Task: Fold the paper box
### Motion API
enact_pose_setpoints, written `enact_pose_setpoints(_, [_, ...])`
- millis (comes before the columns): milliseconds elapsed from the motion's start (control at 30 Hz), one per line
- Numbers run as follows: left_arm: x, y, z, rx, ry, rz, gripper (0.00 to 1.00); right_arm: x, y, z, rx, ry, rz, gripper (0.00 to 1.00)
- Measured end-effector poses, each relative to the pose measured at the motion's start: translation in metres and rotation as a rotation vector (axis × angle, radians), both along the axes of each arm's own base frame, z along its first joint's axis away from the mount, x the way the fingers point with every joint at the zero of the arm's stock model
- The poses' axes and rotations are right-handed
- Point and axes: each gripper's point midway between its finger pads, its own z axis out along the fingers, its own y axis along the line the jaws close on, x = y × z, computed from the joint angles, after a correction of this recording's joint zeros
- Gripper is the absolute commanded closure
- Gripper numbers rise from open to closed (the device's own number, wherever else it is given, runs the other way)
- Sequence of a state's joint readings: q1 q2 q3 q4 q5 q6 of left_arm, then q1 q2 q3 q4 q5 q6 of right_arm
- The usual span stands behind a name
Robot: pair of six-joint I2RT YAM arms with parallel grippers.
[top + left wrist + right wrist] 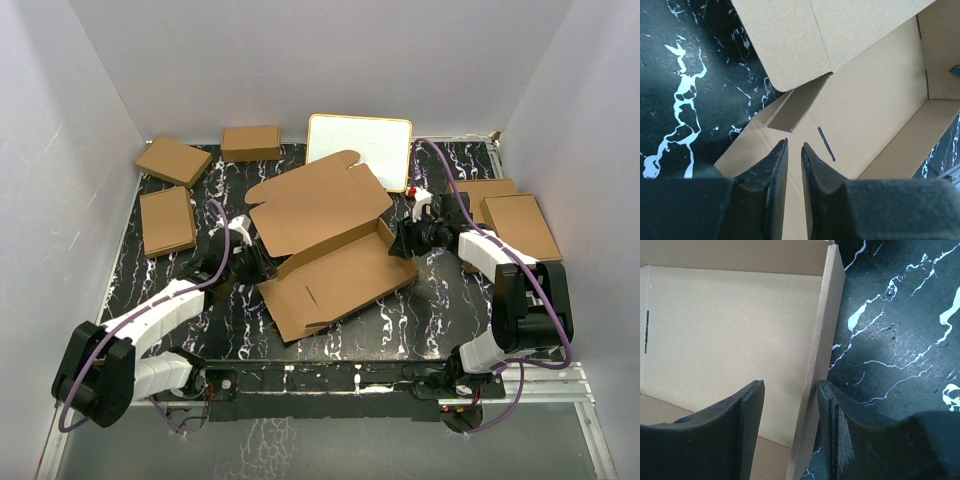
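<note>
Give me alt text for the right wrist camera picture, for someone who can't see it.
The right hand straddles the upright side wall of the brown paper box, its dark fingers apart, one inside the box and one outside. A black table with white veins fills the right of the picture.

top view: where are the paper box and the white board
paper box (340,278), top view, on its base panel
white board (360,148), top view, on its white face
</note>
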State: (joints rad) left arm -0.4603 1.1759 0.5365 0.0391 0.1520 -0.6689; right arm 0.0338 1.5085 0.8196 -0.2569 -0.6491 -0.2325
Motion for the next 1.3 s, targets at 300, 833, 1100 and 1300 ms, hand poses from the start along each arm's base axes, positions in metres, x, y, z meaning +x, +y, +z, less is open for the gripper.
enact_pose_setpoints(300, [0.005,0.020,0.021,0.081,-0.074,0.048,1.00,0.000,-0.001,0.000,-0.003,0.000,-0.003,0.49])
enact_pose_setpoints(833, [0.006,-0.006,-0.028,0.083,0.054,-0.026,1.00,-0.002,0.000,-0.004,-0.002,0.014,-0.005,0.54])
enact_pose_setpoints(1100, [0.013,-0.035,-0.008,0.006,0.006,-0.039,1.00,-0.005,0.003,-0.009,-0.001,0.034,0.000,0.54])
enact_pose_setpoints(1300, [0.012,-0.046,-0.016,0.008,0.026,-0.034,1.00,-0.006,0.004,-0.009,0.004,0.039,0.000,0.54])
